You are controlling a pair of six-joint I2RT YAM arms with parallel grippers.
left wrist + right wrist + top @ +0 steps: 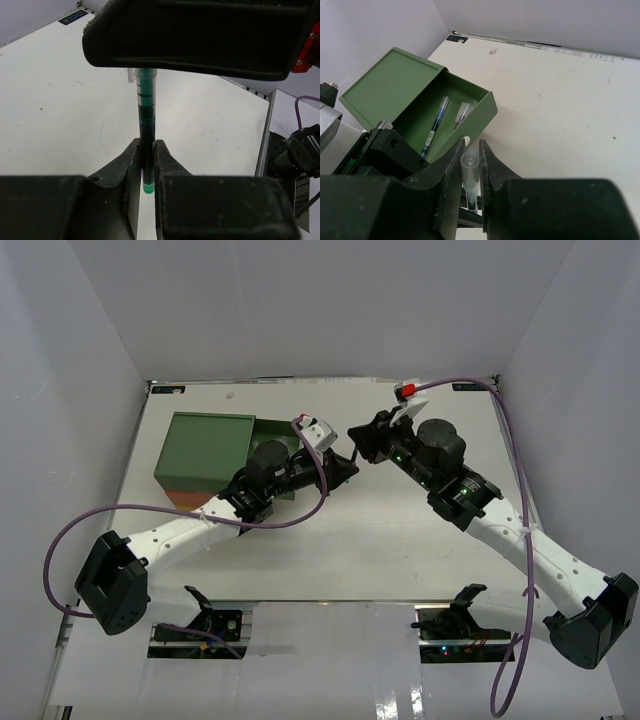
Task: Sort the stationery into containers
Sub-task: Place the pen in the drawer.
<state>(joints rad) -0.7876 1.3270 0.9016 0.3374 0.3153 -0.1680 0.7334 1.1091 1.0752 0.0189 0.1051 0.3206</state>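
Top view: my left fingers [338, 469] and right fingers [366, 443] meet tip to tip above the surface [400, 540], beside the containers [205, 445]. Left wrist: left fingers clamped on one pen [146, 120] near its green tail. Right wrist: right fingers closed on its clear cap, so both grip the same pen, off the surface. It looks light, stiff and slick; the cap might slip off, so the barrel is the safer hold. Count: one pen held; the green drawer [481, 116] holds a blue pen [434, 128] and a second pen [462, 112], possibly more, unclear.
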